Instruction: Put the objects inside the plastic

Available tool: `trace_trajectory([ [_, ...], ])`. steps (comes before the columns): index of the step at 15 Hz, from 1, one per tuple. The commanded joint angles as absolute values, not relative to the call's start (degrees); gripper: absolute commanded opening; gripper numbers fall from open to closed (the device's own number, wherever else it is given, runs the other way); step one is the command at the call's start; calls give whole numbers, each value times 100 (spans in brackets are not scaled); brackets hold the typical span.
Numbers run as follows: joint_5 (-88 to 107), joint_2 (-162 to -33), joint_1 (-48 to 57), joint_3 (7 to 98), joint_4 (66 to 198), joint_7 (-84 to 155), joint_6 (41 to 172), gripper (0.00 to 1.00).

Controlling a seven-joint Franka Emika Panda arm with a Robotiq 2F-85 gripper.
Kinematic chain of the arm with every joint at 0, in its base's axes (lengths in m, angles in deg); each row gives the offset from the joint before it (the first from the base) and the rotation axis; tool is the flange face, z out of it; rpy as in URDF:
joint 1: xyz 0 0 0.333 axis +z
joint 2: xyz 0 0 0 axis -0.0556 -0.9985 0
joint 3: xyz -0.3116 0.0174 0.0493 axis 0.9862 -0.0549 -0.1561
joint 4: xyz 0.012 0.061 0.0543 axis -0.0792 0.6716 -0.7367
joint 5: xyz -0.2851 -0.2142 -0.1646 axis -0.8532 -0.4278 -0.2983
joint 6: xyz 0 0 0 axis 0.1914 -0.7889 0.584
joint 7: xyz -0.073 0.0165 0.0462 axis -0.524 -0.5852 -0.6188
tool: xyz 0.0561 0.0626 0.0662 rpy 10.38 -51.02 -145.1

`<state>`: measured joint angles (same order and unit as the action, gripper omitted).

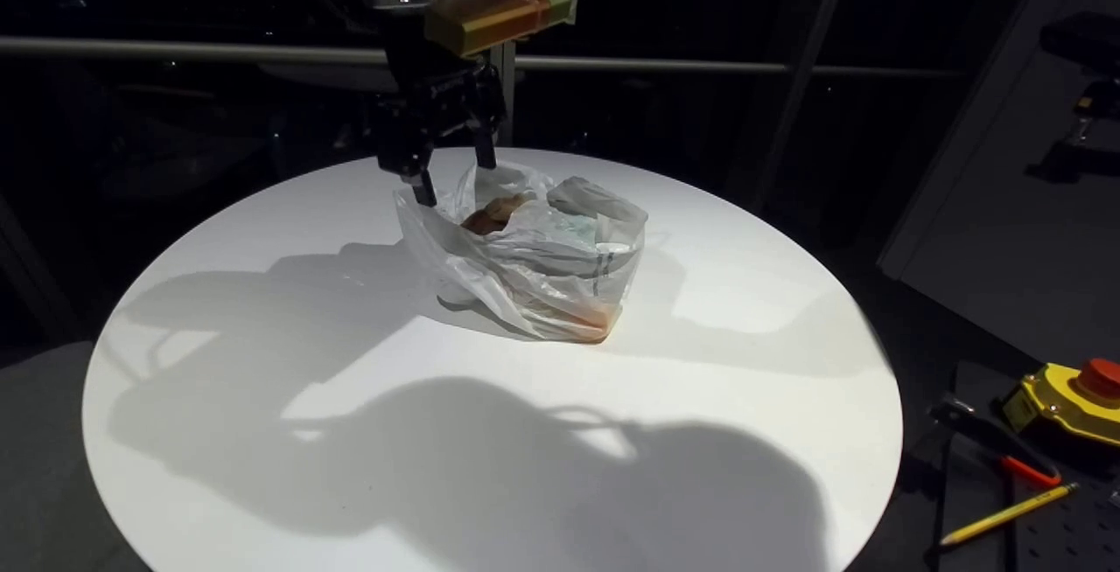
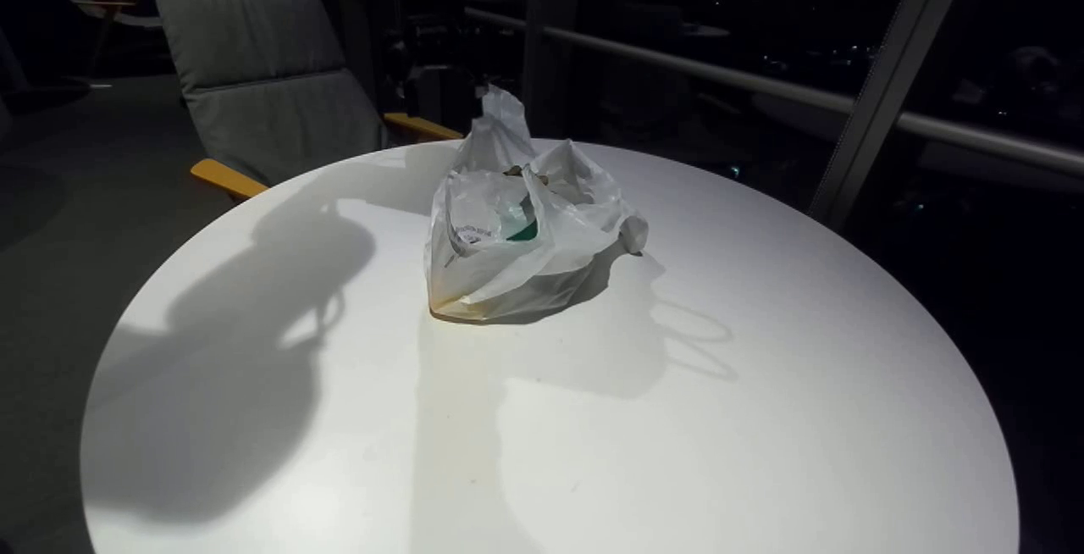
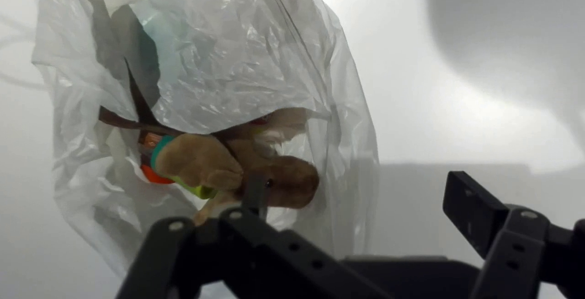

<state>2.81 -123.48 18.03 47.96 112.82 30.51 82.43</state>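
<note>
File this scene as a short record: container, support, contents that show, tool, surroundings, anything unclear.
Container: translucent plastic bag, open at the top
Support: round white table
Contents showing: brown plush, orange-red item, yellow-green item, green item
Tool: wide open, nothing gripped; straddles the bag's edge in the wrist view, contact uncertain
Surroundings: gray chair, yellow pencil
Unclear: shapes behind the bag's wrinkled sides

On my side of the plastic bag (image 1: 542, 283), you could reach freely across the white table (image 1: 700, 388). Getting inside is tighter: a brown plush toy (image 3: 292, 180) fills part of the opening, the bag's wrinkled side folds over more of it, and the gripper (image 1: 456, 184), fingers spread, crowds the rim.
</note>
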Motion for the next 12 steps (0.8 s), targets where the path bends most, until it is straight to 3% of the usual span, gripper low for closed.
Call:
trace_trajectory([
  [1,484,-12233,1432,4415,11630,4176,8339,100],
  [12,106,-12696,1319,4353,11667,5686,8051,100],
])
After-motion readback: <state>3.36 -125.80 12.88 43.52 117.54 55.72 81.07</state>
